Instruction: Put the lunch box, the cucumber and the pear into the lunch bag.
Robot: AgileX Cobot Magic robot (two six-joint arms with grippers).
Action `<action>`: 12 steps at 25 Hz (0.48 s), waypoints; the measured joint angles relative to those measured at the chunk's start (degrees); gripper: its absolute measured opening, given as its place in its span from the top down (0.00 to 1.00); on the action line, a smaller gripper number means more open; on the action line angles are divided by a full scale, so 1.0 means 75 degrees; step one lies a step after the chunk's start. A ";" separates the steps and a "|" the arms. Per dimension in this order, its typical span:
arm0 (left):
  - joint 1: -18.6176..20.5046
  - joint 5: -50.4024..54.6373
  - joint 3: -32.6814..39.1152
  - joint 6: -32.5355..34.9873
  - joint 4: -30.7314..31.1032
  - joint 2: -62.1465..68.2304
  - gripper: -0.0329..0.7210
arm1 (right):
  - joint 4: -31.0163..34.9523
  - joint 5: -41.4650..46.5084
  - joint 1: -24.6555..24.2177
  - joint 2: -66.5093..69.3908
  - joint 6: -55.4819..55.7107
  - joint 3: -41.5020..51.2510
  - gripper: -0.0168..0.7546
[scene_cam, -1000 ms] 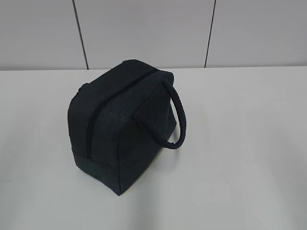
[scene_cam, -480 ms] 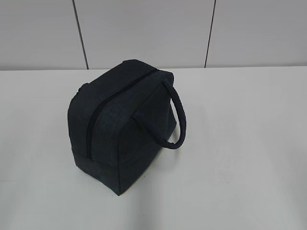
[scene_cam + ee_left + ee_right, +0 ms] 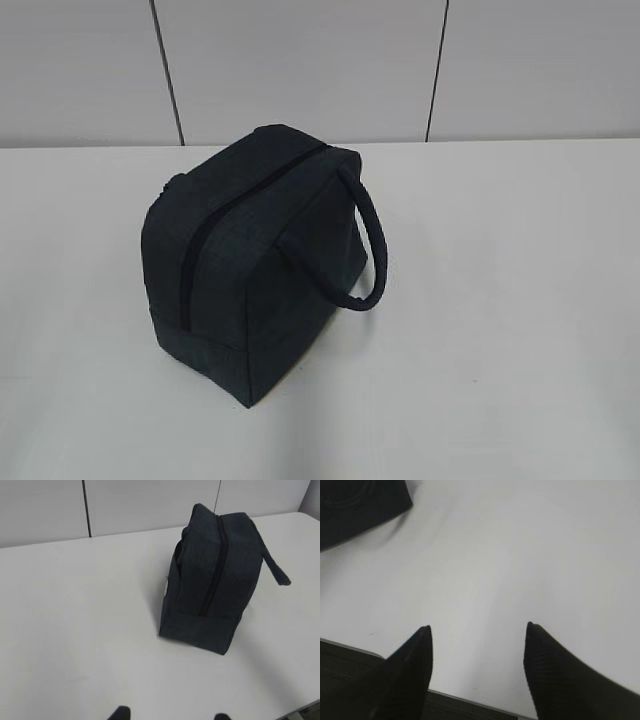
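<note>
The lunch bag (image 3: 255, 255) is standing zipped on the white table (image 3: 500, 300), its loop handle (image 3: 368, 245) drooping to the right. It is sitting well apart from both grippers. The left gripper (image 3: 170, 714) is showing only two spread fingertips; the right gripper (image 3: 477, 645) is hovering with its fingers wide apart over bare table. Nothing is differing from a second ago. The bag's contents are hidden.

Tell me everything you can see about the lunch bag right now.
The lunch bag is a boxy, dark navy bag of woven-looking fabric. Its black zipper runs over the top and down the near end, and looks closed. A padded loop handle hangs off its right side. It sits upright on the white table; nothing else touches it.
</note>
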 joint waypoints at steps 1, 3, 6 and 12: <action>0.0000 0.0000 0.0000 -0.0008 0.0016 -0.0119 0.55 | 0.0045 0.0000 0.0000 0.0000 -0.0050 0.0000 0.38; 0.0000 0.0013 0.0000 -0.0007 0.0020 -0.0382 0.55 | 0.0075 0.0000 0.0000 0.0000 -0.0060 0.0012 0.38; 0.0000 0.0006 0.0000 -0.0010 -0.0080 -0.0437 0.57 | 0.0161 0.0000 0.0000 0.0000 -0.0073 0.0012 0.38; 0.0000 0.0000 0.0000 -0.0010 -0.0271 -0.0437 0.59 | 0.0210 0.0000 0.0000 0.0000 -0.0073 0.0012 0.38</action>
